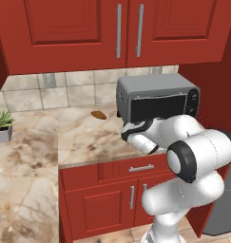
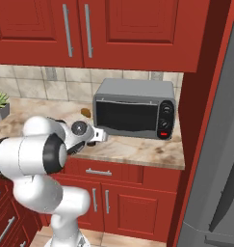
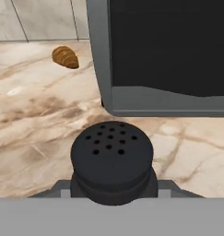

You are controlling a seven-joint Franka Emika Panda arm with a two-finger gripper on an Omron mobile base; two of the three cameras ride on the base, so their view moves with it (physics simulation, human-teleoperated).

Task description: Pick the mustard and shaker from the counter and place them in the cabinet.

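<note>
The shaker (image 3: pixel 112 161) stands between the tips of the claw (image 3: pixel 112 191). Its rounded top with small holes faces the hand camera, so its long axis runs along the claw. The claw is closed narrow on the shaker's lower body; the shaker's base is hidden, so I cannot tell if it touches the bench (image 3: pixel 35 124) or is lifted from it. I count one shaker.

The landmark is the grey toaster oven (image 2: pixel 135 108), one piece, which stands on the bench against the tiled wall. The shaker is just in front of the oven's lower left front corner, near it but apart. One small brown oval lump (image 1: pixel 99 115) lies on the bench to the left of the oven, near the wall. One green plant in a grey pot (image 1: pixel 2 126) stands far to the left of the oven.

The arm is bent at the elbow and reaches forward at bench height, with the hand (image 1: pixel 136 130) tilted steeply down, just in front of the oven's left side. Above the oven hang two red panelled doors (image 1: pixel 129 28) with silver handles, both closed.
</note>
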